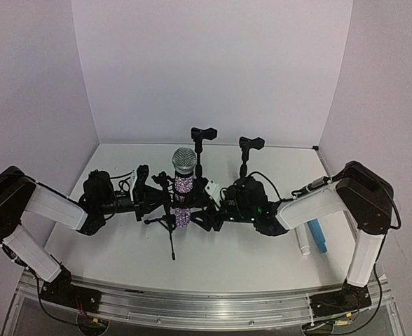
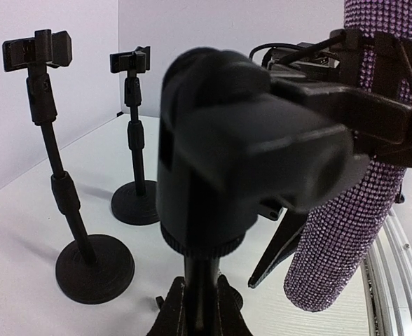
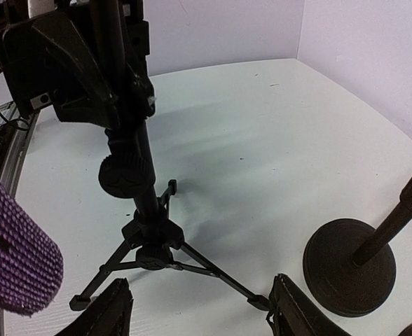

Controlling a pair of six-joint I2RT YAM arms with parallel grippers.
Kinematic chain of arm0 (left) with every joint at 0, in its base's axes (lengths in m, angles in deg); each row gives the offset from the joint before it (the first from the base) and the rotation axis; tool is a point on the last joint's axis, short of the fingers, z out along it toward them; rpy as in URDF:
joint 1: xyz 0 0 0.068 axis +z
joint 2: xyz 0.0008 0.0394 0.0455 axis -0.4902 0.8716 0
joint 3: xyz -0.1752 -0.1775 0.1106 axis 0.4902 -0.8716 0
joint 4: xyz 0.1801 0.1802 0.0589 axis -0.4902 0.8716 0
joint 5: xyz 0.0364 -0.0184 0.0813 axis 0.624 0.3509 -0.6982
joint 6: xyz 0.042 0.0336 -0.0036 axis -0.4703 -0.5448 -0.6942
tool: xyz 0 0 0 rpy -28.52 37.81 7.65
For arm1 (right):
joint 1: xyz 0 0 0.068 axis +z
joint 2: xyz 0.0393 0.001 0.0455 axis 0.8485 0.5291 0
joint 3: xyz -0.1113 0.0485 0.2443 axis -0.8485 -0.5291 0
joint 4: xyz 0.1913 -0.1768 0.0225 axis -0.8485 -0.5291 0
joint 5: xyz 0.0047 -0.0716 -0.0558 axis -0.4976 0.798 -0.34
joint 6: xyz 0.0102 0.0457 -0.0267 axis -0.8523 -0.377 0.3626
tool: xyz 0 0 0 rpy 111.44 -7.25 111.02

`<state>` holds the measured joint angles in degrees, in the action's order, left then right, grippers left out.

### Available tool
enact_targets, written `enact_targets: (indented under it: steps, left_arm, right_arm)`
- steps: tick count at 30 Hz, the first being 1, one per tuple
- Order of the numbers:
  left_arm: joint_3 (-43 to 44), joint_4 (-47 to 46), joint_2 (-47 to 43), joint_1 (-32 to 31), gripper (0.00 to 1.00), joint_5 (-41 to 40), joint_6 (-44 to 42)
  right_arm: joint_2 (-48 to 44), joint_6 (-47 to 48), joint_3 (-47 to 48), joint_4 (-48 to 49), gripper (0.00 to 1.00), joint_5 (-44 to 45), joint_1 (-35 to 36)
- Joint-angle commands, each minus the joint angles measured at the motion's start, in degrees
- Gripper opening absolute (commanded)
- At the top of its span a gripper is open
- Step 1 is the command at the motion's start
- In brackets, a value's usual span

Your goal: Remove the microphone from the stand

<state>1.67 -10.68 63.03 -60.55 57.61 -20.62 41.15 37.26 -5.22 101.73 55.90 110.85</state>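
My left gripper (image 2: 199, 311) sits high on the stand (image 3: 139, 189), its 2 fingers pressed against either side of the pole just below the microphone clip, so I judge it clamped there as an anchor. My right gripper (image 3: 202, 311) is spread wide with nothing between the fingers (image 3: 111, 311); it hovers low over the table (image 3: 262, 126), facing the tripod.

The microphone (image 1: 183, 183) is seated in the clip (image 2: 262, 154) at the top of the stand, mesh head up and glittered purple body running down through the holder, its tail hanging free below.

The risks as I read them:

- In my right wrist view the tail shows at the far left edge, outside the open jaws. Closing from here would catch air or a tripod leg, not the body.
- The clip looks snug around the body. If I pull across it instead of along the microphone's axis, the light tripod could tilt or drag, and my left hold on the thin pole could twist.
- The beaded surface may give uneven purchase, so a shallow pinch near the tail could slip.
- A round-based empty stand (image 3: 349, 266) is just beside my right fingers, with another behind; a wide swing could knock them.
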Motion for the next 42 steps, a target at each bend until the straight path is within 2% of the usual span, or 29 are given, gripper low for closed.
enact_targets:
  steps: [1, 5, 6, 8, 12, 21, 26, 31, 35, 39, 42]
  left_arm:
    - [-3.21, 13.51, 4.09, 0.70, 0.00, -4.50, 1.95]
    - [-2.55, 14.38, 4.30, 0.69, 0.00, -2.89, 1.05]
    - [-2.00, 14.72, 3.96, 0.69, 0.03, -1.61, 0.87]
    - [-0.46, 15.51, 2.91, 0.77, 0.18, 1.21, 0.98]
    - [2.29, 16.30, 1.44, 0.95, 0.39, 4.86, 1.77]
    - [2.79, 16.30, -1.65, 1.94, 0.50, 9.33, 2.39]
    - [4.93, 16.78, -5.95, 5.99, 0.66, 17.03, 0.65]
    - [13.74, 24.05, -6.88, 11.42, 0.82, 29.86, -8.18]
    - [22.49, 32.88, -5.00, 12.18, 0.92, 35.32, -18.19]
    - [28.73, 36.14, -2.00, 12.12, 0.95, 38.62, -20.93]
    - [32.17, 49.80, -0.88, 11.75, 0.92, 40.14, -34.61]
  right_arm:
    - [-2.60, -1.34, -1.21, 0.63, 0.64, 0.86, -0.02]
    - [-3.05, -1.96, -2.12, 0.62, 0.64, 1.10, 0.02]
    - [-3.18, -2.10, -2.28, 0.62, 0.64, 1.10, 0.03]
    - [-3.38, -2.28, -2.49, 0.57, 0.64, 1.11, -0.01]
    - [-3.68, -2.46, -2.10, 0.53, 0.64, 0.69, 0.02]
    - [-5.61, -2.65, -1.49, -2.03, 0.65, 0.80, -0.02]
    - [-7.78, -2.69, -2.48, -4.69, 0.65, 1.83, 0.00]
    - [-8.40, -1.88, -2.00, -6.44, 0.64, 1.64, 0.01]
    - [-8.30, -1.38, -1.87, -6.90, 0.65, 1.70, 0.01]
    - [-7.91, -0.96, -1.31, -7.19, 0.65, 1.45, 0.02]
    - [-7.73, -0.63, -0.92, -7.41, 0.64, 1.30, -0.01]
